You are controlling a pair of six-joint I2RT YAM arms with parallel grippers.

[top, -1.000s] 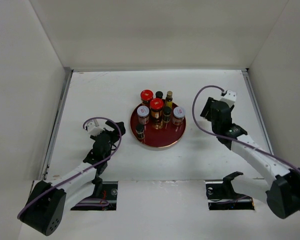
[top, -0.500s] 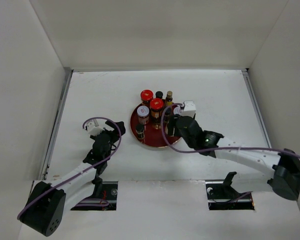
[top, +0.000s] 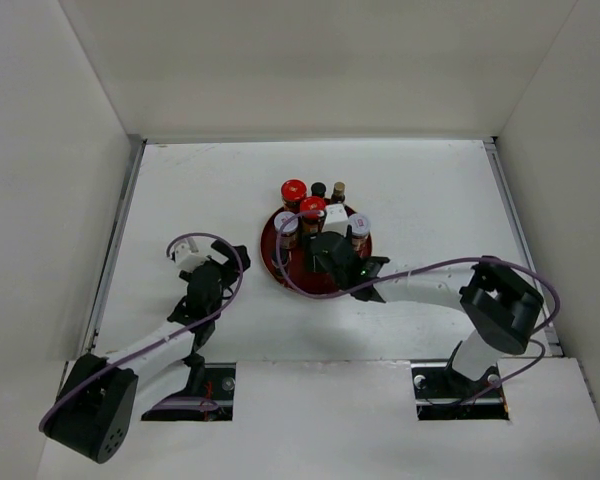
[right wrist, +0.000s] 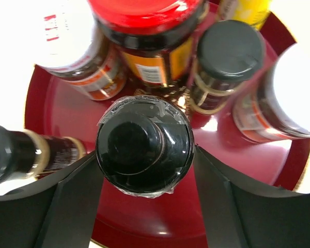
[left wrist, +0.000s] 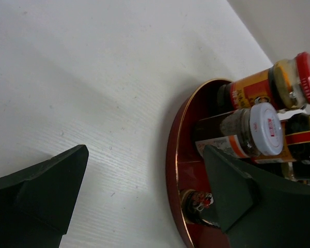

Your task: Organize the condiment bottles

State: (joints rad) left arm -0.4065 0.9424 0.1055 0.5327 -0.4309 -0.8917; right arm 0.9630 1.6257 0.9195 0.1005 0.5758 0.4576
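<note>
The right tool (right wrist: 144,157) straddles the black-capped bottle (right wrist: 139,139) — whether it clenches I cannot tell; set it down, open, back away.

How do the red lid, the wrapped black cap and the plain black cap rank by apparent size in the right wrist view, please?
1. red lid, widest, though cropped.
2. wrapped black cap, nearly as wide, but nearest the camera.
3. plain black cap, clearly smallest.

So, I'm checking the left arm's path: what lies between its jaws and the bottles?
Bare table, then the rim of the tray, with bottles standing inside it; the left wrist view shows this.
</note>
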